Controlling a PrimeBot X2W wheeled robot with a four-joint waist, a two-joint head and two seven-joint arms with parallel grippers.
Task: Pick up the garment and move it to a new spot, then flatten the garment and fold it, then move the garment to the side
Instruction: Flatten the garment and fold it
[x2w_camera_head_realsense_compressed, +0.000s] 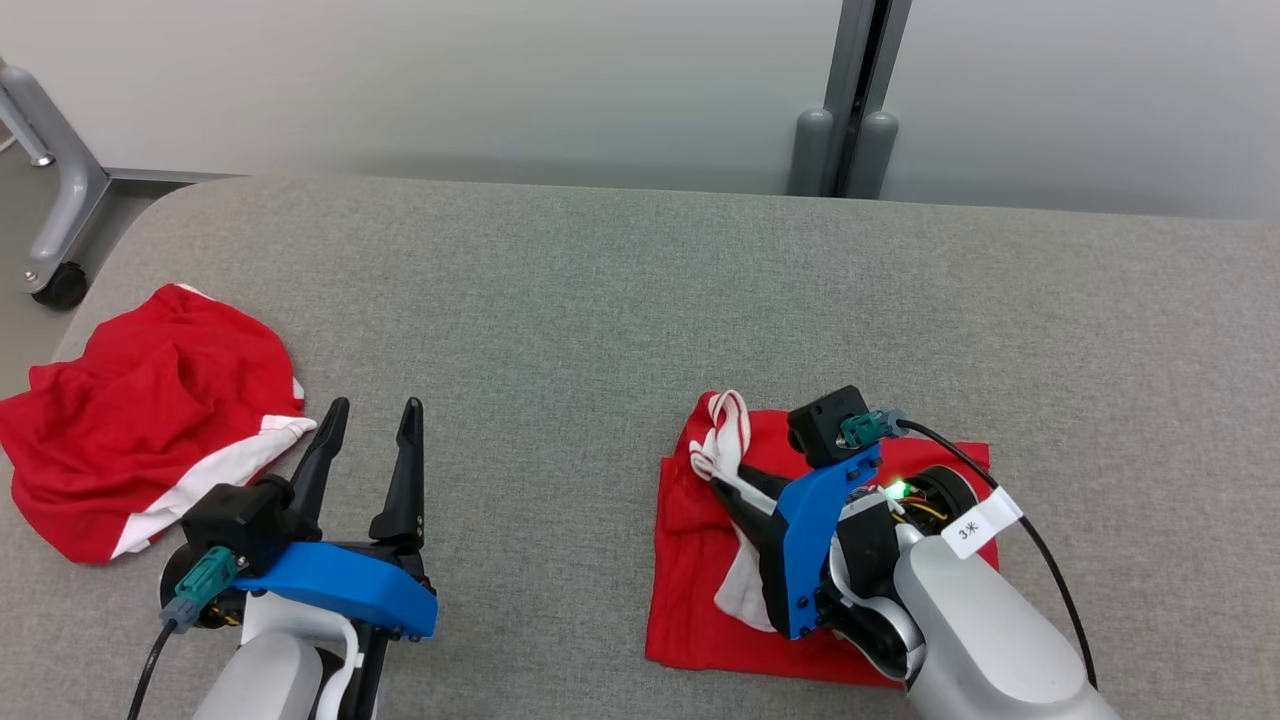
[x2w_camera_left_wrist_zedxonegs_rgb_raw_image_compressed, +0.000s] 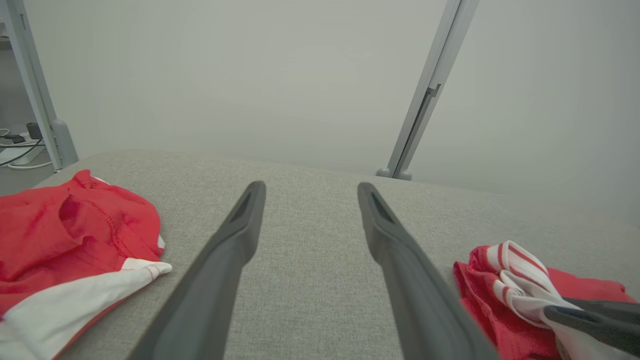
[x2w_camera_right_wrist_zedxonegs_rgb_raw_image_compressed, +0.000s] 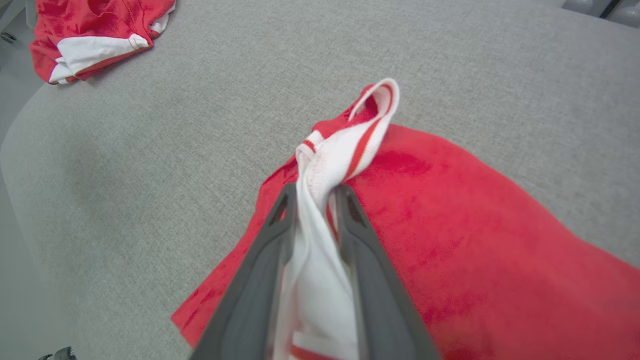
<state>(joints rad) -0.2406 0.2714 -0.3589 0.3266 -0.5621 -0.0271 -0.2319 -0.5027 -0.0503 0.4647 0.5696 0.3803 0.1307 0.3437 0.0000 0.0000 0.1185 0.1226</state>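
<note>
A red garment lies folded into a rough rectangle on the grey table, at the front right. Its white, red-striped trim is bunched up at the far left corner. My right gripper lies over the garment, pointing left, and its jaws are shut on that white trim, which fills the gap between them. The left gripper hovers open over bare table to the left of the garment, its fingers spread wide with nothing between them. From the left wrist the garment shows at the lower right.
A second red and white garment lies crumpled near the table's left edge, just left of my left gripper. A wheeled metal frame stands off the table's left corner. A grey post rises behind the far edge.
</note>
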